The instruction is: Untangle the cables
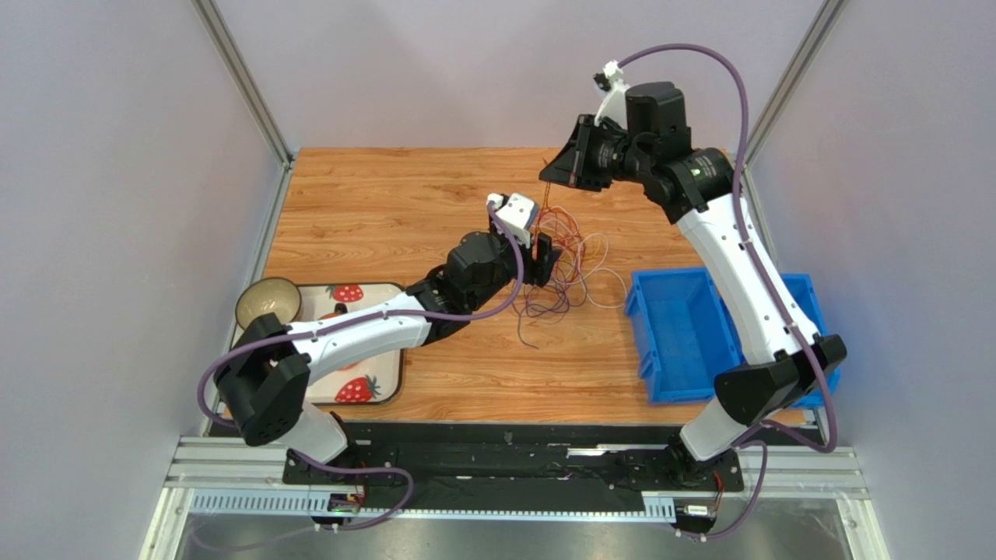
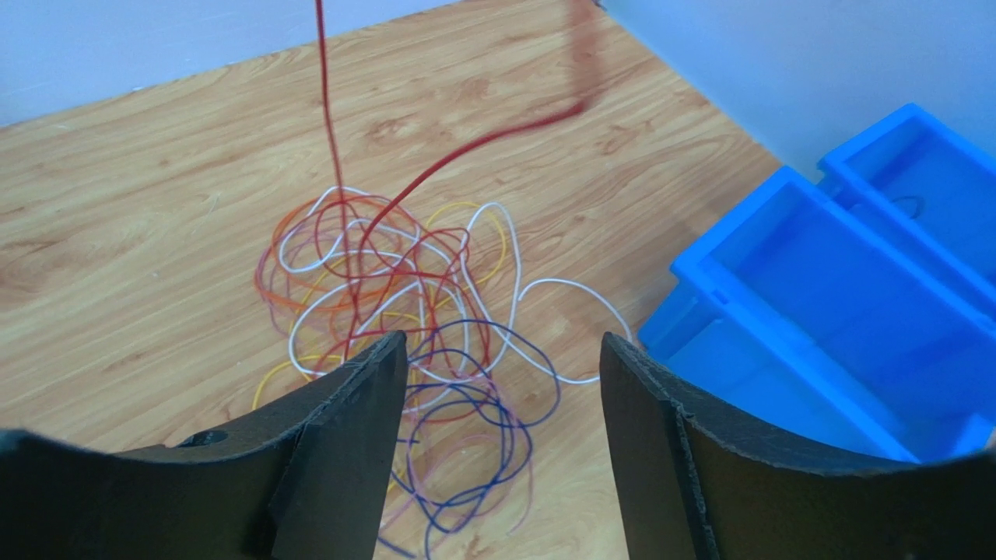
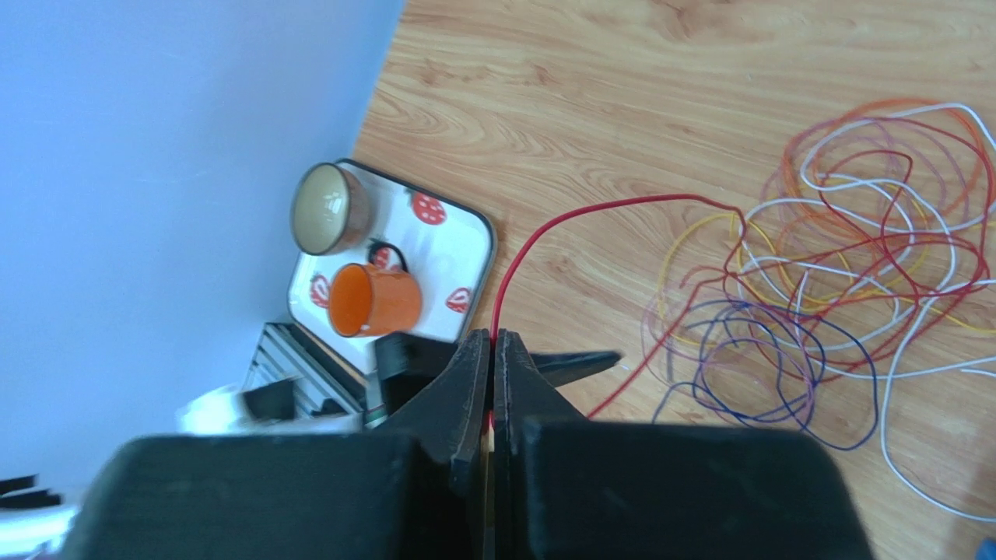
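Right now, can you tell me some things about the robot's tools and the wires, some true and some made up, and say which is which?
1. The right tool is pinching a red cable. True.
2. The left tool is shut tight. False: its fingers stand apart, above the pile of cables.
3. The cables are lying inside the blue bin. False: they lie on the wooden table, beside the bin.
4. An orange mug is on the strawberry tray. True.
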